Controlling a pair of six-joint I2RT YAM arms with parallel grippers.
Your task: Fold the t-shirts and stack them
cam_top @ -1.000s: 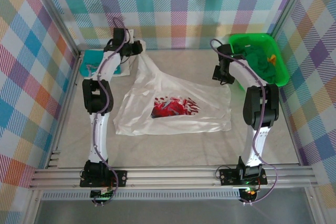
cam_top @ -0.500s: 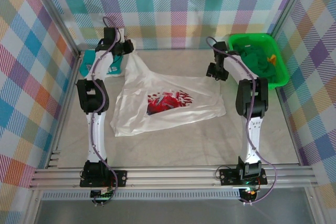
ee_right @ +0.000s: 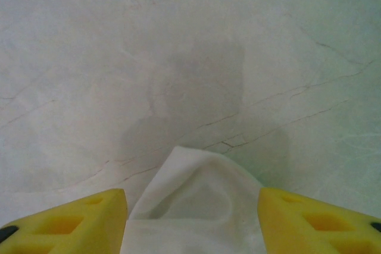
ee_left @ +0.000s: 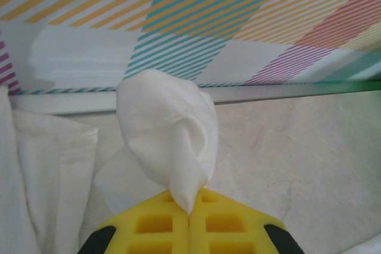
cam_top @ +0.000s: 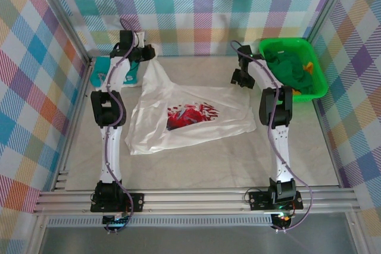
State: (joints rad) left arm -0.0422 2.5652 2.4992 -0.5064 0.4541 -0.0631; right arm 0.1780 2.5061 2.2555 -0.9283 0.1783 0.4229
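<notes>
White t-shirt (cam_top: 189, 117): spread print-up on table (cam_top: 196, 171), directly left of green basket (cam_top: 315, 66), with its nearest far corner just beside the basket. Not folded yet. Teal t-shirt (cam_top: 107, 72): small flat pile far left of the basket, beyond the white tee.

Reads as setting up the first fold, taking the far edge by both corners.

Doing it well:
- Close on the basket-side corner before any lift. With one corner pinched only, expect skew and a dragged sheet.
- Bite deep enough to catch the cloth, not just the hem tip.
- Raise both corners level, keep the edge taut between them, carry it straight over the print.
- Lay down slowly, then let go of both together.
- Watch for the basket-side sleeve snagging on the basket wall.

Left gripper (ee_left: 189, 209): clamped on the far corner away from the basket, cloth bunched above the shut pads (ee_left: 149, 227), corner lifted off the table.

Right gripper (ee_right: 191, 200): spread wide, pinching nothing. Basket-side corner lies flat between its fingers (ee_right: 71, 218), pointing outward, well centred in the gap. Cannot tell whether either pad touches the cloth.
</notes>
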